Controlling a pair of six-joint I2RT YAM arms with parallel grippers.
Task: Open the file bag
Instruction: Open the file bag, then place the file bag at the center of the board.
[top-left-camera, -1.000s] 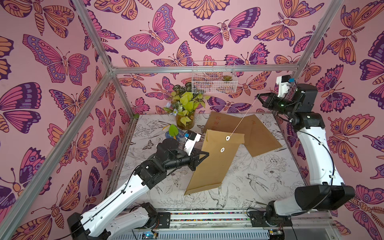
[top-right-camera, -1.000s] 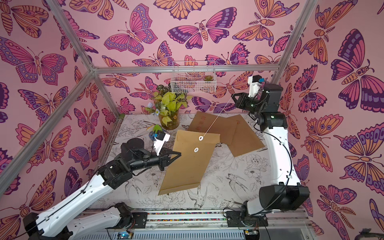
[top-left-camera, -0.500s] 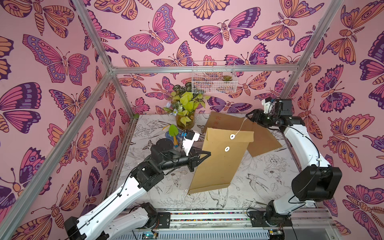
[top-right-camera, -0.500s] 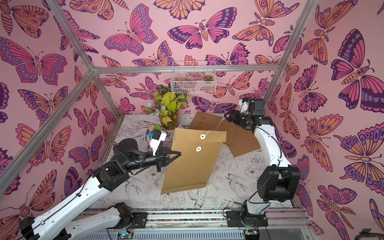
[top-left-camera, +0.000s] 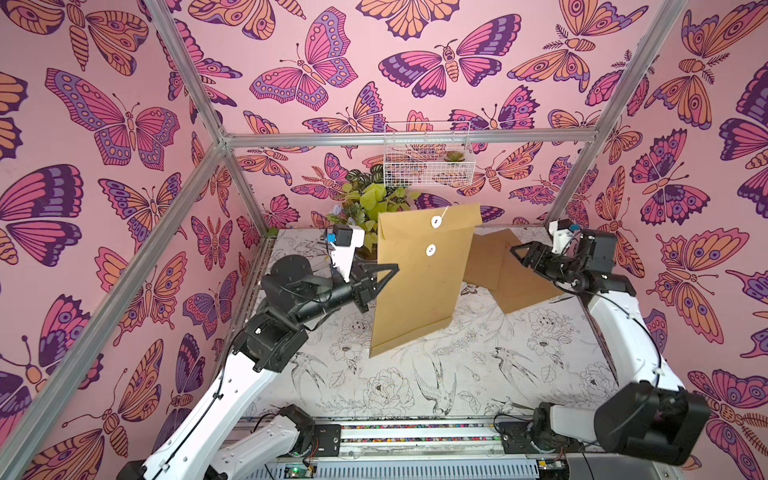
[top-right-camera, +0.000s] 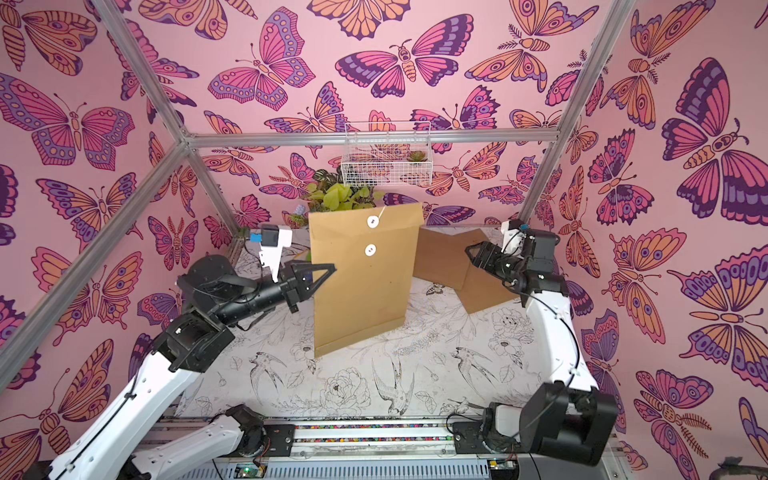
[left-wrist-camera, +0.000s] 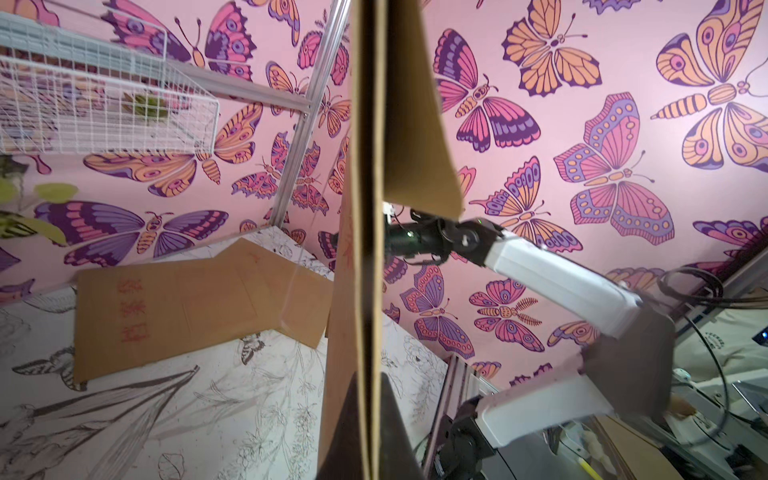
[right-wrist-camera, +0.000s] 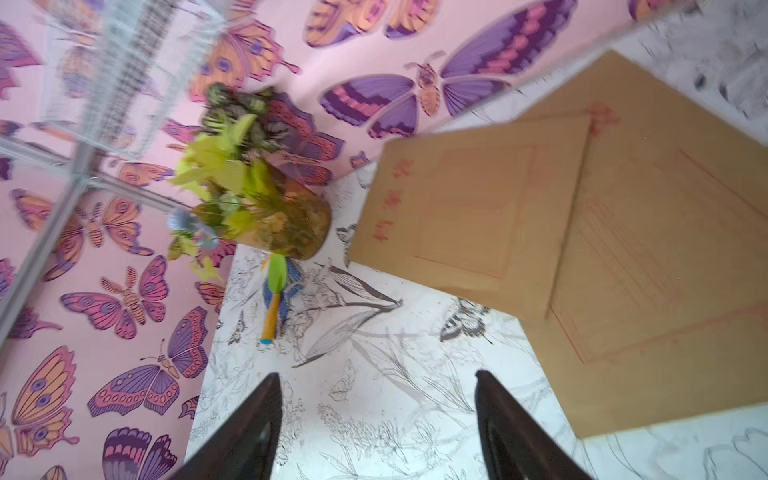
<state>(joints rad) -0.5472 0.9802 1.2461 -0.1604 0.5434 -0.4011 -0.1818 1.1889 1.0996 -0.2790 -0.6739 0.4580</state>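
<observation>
1. Overhead, a small booth shows pink butterfly wallpaper (top-left-camera: 291, 75) on every wall, edged by an aluminium frame (top-left-camera: 407, 139).
2. Its tabletop (top-left-camera: 415, 386) is white, printed with ink drawings of birds and flowers.
3. At the back, a white wire basket (top-left-camera: 428, 166) hangs on the wall above a vase of leafy greenery (top-left-camera: 370, 201).
4. Two brown envelopes (top-left-camera: 519, 282) lie flat and overlapping at the back right of the table.
5. The file bag (top-left-camera: 419, 286), brown paper with two white string buttons, stands upright over the table's middle, its top in front of the greenery.
6. A loose white string (top-left-camera: 444, 212) trails from the upper button.
7. The left gripper (top-left-camera: 390, 272) is clamped tight on the bag's edge nearest the left arm.
8. The right gripper (right-wrist-camera: 376, 376) hovers near the flat envelopes, fingers spread wide, holding nothing.
</observation>
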